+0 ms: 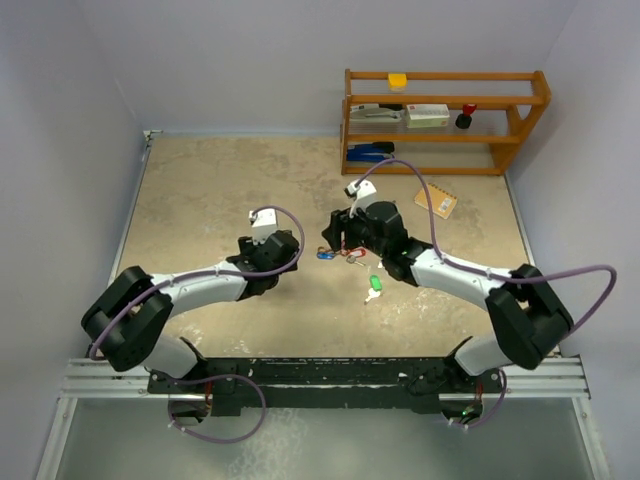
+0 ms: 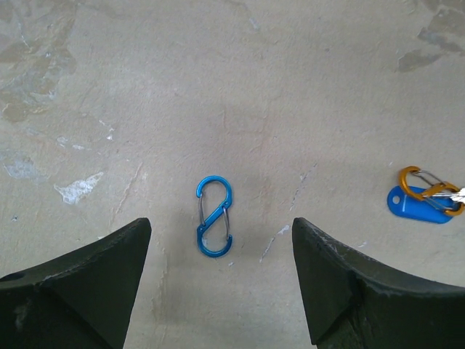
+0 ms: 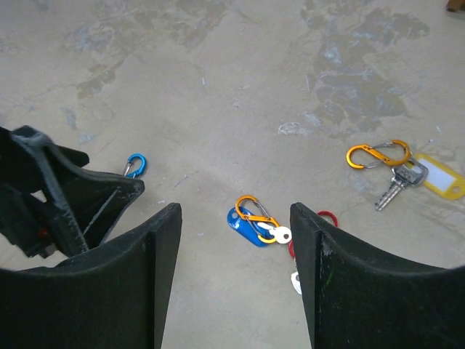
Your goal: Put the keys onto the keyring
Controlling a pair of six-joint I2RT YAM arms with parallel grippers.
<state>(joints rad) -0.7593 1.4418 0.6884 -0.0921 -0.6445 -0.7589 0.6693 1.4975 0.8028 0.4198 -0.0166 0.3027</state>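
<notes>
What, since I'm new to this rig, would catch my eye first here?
A blue S-shaped clip lies on the table below the left gripper. Under the right gripper, an orange clip holds a blue-tagged key; a yellow-tagged key on another orange clip lies right of it in that view.

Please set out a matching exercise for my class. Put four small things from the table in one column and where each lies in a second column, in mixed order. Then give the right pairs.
Things
1. blue clip
2. blue-tagged key
3. yellow-tagged key
4. green-tagged key

Places
A. Far right of the right wrist view, next to an orange clip
B. Alone beside the right arm, nearest the arm bases
C. In the gap of the open left gripper, no key on it
D. Under another orange clip, in the gap of the open right gripper

Pairs: 1-C, 2-D, 3-A, 4-B
</notes>
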